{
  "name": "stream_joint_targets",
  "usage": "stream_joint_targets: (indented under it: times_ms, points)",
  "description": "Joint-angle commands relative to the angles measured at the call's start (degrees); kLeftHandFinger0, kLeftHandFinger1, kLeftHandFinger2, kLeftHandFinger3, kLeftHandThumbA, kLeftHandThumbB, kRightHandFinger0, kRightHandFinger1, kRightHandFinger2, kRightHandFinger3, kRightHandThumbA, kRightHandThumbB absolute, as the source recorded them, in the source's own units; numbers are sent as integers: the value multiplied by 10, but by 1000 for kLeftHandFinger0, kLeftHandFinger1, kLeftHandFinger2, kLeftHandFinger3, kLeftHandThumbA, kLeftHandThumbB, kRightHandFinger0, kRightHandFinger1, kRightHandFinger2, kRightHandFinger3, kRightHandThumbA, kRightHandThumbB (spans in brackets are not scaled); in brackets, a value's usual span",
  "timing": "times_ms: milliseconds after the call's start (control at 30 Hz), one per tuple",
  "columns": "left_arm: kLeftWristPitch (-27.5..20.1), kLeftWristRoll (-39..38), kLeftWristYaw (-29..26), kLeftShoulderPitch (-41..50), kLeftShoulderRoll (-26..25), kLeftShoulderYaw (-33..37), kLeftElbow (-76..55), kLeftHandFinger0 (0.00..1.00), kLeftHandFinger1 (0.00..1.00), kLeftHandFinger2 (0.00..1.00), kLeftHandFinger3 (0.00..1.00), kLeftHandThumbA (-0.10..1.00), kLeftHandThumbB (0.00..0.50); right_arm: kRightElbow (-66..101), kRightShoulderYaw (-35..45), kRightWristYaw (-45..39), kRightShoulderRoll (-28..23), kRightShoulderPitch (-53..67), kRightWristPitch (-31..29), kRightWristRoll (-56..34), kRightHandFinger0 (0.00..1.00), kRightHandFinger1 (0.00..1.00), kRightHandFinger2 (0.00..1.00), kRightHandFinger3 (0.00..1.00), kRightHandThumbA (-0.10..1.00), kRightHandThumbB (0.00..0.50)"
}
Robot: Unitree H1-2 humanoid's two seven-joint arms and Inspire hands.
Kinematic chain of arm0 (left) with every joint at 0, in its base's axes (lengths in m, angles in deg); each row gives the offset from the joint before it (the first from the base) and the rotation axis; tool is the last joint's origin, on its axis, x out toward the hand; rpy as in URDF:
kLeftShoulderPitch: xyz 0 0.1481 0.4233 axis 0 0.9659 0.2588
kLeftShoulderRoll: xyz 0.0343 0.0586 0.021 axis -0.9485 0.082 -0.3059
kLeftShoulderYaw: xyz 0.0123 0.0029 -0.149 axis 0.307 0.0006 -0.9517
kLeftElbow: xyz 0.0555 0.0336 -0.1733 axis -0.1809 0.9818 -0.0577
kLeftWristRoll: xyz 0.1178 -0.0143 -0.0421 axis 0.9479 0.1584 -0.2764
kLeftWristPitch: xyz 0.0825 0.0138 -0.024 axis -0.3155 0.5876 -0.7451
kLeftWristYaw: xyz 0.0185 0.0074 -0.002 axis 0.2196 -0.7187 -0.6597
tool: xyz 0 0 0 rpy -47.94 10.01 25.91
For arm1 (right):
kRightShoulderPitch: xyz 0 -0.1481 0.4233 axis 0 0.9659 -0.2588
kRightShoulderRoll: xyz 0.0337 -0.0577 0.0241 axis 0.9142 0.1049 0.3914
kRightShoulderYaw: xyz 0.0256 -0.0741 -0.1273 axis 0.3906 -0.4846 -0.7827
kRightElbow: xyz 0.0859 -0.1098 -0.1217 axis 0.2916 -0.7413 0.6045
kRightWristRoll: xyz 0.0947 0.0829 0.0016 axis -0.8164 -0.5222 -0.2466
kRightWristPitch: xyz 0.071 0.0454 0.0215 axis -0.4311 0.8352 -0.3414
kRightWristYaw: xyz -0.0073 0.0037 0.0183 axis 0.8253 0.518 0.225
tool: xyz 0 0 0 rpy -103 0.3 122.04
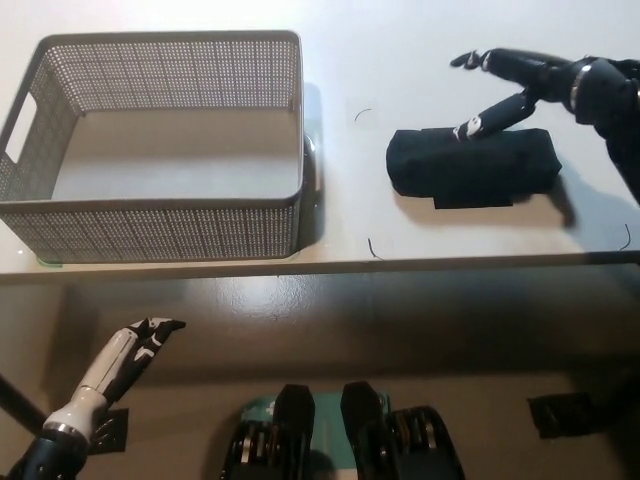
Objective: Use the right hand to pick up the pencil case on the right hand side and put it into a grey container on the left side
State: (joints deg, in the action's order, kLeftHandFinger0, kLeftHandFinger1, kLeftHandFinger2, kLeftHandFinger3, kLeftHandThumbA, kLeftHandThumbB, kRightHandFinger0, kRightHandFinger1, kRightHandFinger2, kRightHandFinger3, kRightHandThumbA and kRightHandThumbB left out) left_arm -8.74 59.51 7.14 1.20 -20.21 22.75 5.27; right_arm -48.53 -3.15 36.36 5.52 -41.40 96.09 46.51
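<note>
A smooth white tabletop carries a grey perforated plastic container, rectangular with a handle slot, at the left. At the right lies the black fabric pencil case, soft and oblong. Above it the black right hand spreads open, holding nothing, fingertips over the case's top edge. The white left hand rests below the table edge; I cannot tell its state.

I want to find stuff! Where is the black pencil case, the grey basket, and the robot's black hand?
pencil case (470, 167), head view, middle of its black fabric top.
grey basket (160, 228), head view, near mesh wall.
right hand (520, 85), head view, middle of the hand, fingers spread over the case.
</note>
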Motion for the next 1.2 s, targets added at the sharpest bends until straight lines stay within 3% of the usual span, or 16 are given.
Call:
stream_joint_targets:
  times_ms: [0, 267, 1000, 1167]
  points:
    - [-21, 3, -7, -17, -17, 3, -7, 868, 884, 803, 725, 1000, 500, -38, -16, -22, 12, -56, -38, 12, 1000, 1000, 1000, 1000, 889, 500]
    - [-21, -1, -3, -18, -17, 1, -9, 865, 873, 798, 732, 1000, 500, -95, -26, -27, 37, -67, -39, 9, 1000, 1000, 1000, 1000, 774, 500]
    - [-21, -9, 6, -22, -16, 0, -14, 878, 881, 810, 759, 1000, 500, -158, -21, -18, 48, -57, -58, 5, 1000, 1000, 1000, 1000, 686, 500]
    - [-21, -9, 5, -23, -16, 0, -12, 882, 884, 813, 762, 1000, 500, -177, -31, 1, 49, -57, -78, 19, 1000, 1000, 1000, 1000, 723, 500]
